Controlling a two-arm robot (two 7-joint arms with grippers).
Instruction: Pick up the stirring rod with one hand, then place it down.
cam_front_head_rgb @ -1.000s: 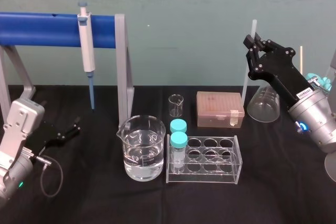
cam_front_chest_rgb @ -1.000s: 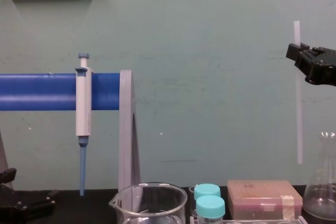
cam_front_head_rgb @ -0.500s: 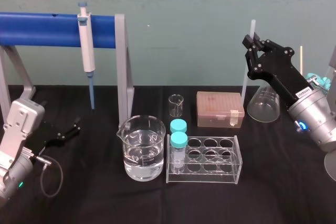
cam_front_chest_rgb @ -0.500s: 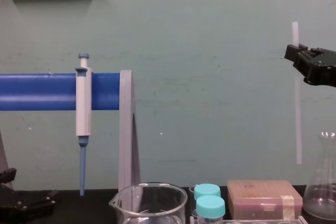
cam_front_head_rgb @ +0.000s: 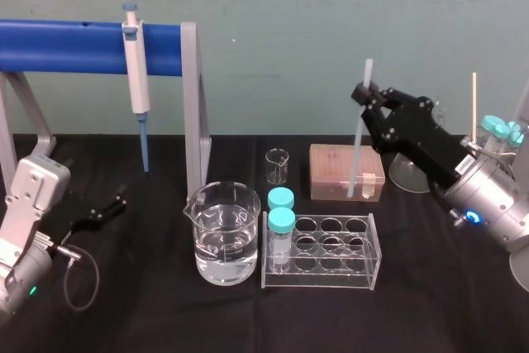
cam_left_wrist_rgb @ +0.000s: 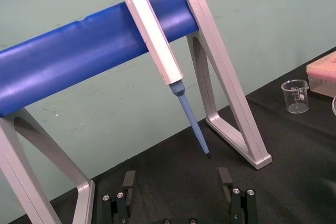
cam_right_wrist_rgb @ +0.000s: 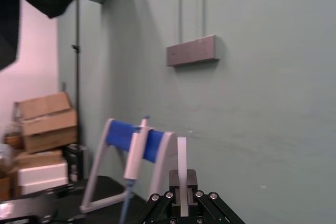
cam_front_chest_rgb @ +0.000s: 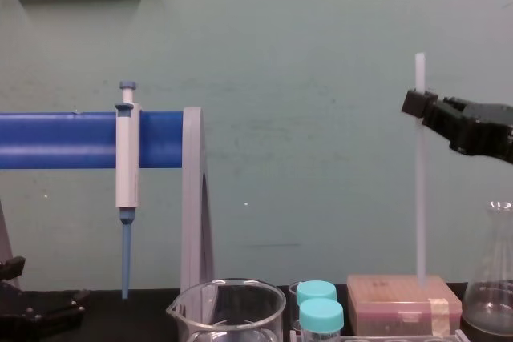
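The stirring rod (cam_front_head_rgb: pixel 360 130) is a thin translucent white stick held upright in the air, its lower end over the tan tip box (cam_front_head_rgb: pixel 337 173). My right gripper (cam_front_head_rgb: pixel 364 95) is shut on the rod near its upper end. In the chest view the rod (cam_front_chest_rgb: pixel 419 182) hangs in front of the wall with the right gripper (cam_front_chest_rgb: pixel 417 106) clamped on it. In the right wrist view the rod (cam_right_wrist_rgb: pixel 182 174) stands between the fingers. My left gripper (cam_front_head_rgb: pixel 107 206) rests low on the black table at the left, and in the left wrist view its fingers (cam_left_wrist_rgb: pixel 126 198) stand apart.
A white pipette (cam_front_head_rgb: pixel 135 72) hangs on the blue rack (cam_front_head_rgb: pixel 83 47). On the table stand a water beaker (cam_front_head_rgb: pixel 221 233), a small beaker (cam_front_head_rgb: pixel 277 166), a clear tube rack (cam_front_head_rgb: pixel 322 250) with two teal-capped tubes, and a conical flask (cam_front_head_rgb: pixel 413 167) behind my right arm.
My right gripper has carried the rod leftward and lower, from above the flask to above the tan box. The left arm has not moved.
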